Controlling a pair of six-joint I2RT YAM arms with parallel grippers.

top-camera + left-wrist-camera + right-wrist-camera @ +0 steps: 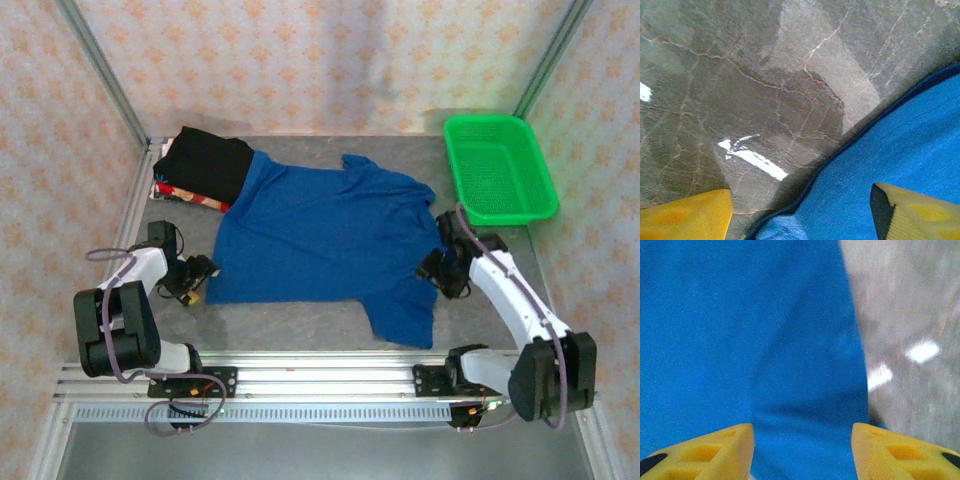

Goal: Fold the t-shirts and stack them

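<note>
A royal blue t-shirt (320,235) lies spread flat on the middle of the table. At the back left a folded black t-shirt (205,165) rests on a red-patterned one (188,196). My left gripper (198,279) sits at the blue shirt's lower left corner. In its wrist view the gripper (800,222) stands open, its yellow fingers (690,217) straddling the shirt's dark hem (840,152). My right gripper (440,270) is at the shirt's right edge. In the right wrist view the gripper (802,455) is open above blue cloth (750,330), with nothing pinched.
A green plastic basket (497,165) stands at the back right. The grey marbled table (300,325) is bare along the front, ahead of the metal rail (320,380). Patterned walls close in the back and both sides.
</note>
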